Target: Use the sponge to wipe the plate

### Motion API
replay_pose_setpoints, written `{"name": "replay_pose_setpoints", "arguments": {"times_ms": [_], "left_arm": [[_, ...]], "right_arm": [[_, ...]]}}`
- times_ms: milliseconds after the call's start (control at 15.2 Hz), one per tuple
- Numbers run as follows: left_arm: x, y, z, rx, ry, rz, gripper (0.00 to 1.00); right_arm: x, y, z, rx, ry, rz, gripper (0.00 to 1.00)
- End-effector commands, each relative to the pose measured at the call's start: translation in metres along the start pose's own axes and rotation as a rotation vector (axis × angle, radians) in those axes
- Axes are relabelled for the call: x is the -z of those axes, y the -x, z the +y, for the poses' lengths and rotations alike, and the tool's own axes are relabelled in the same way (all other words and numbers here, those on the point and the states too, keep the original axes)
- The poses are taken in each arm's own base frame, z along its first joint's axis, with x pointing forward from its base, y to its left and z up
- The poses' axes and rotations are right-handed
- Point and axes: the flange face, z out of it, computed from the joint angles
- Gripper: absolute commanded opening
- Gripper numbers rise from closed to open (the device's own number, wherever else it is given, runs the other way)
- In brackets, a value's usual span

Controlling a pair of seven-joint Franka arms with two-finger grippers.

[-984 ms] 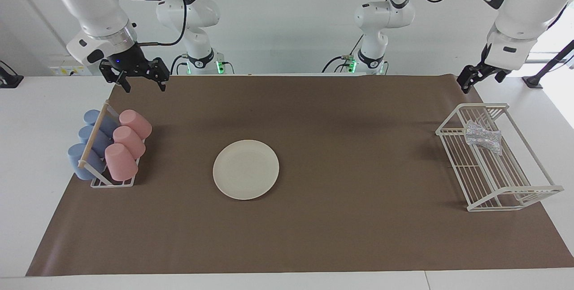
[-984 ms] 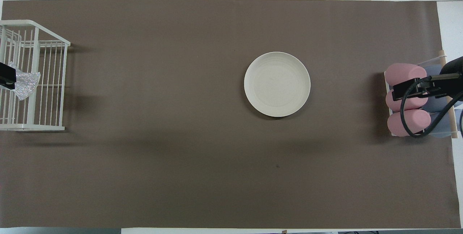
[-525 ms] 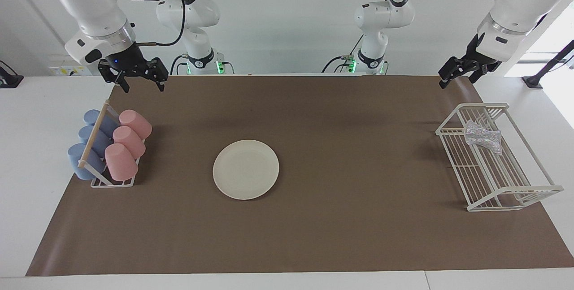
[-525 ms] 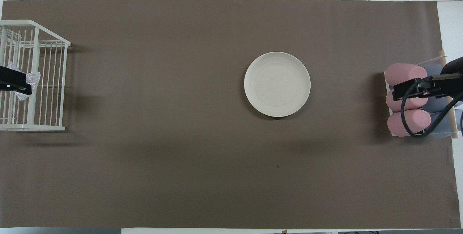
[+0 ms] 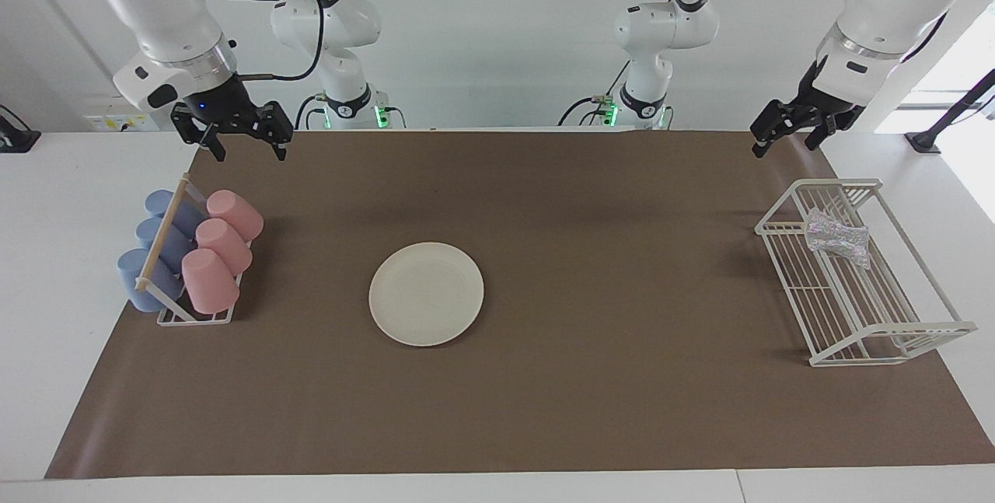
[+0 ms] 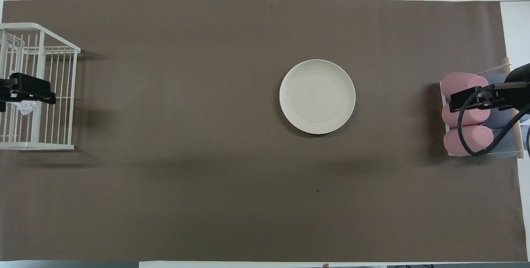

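Taking the round cream-white plate [image 5: 426, 294] on the brown mat [image 5: 544, 410] as landmark: the right gripper [image 5: 245, 142] hangs open over the rack of pink and blue cups at the mat's end — empty. The left gripper [image 5: 783, 134], open too, is above the white wire rack [image 5: 886, 332] at the left arm's end, where the crinkled silvery-grey sponge [image 5: 836, 237] lies.
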Motion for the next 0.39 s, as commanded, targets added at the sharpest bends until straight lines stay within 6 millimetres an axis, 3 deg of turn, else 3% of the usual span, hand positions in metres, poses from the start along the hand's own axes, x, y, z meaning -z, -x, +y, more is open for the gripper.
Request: {"name": "replay_pose_setpoints", "arguments": {"times_ms": [0, 328], "left_arm": [[0.0006, 0.0071, 0.0008, -0.001, 0.017, 0.011, 1.0], [-0.0004, 0.0078, 0.0009, -0.003, 0.018, 0.011, 1.0]], "right_arm": [[0.0016, 0.0016, 0.0013, -0.011, -0.005, 0.013, 1.0], [0.0019, 0.0013, 0.0003, -0.01, -0.007, 0.016, 1.0]]}}
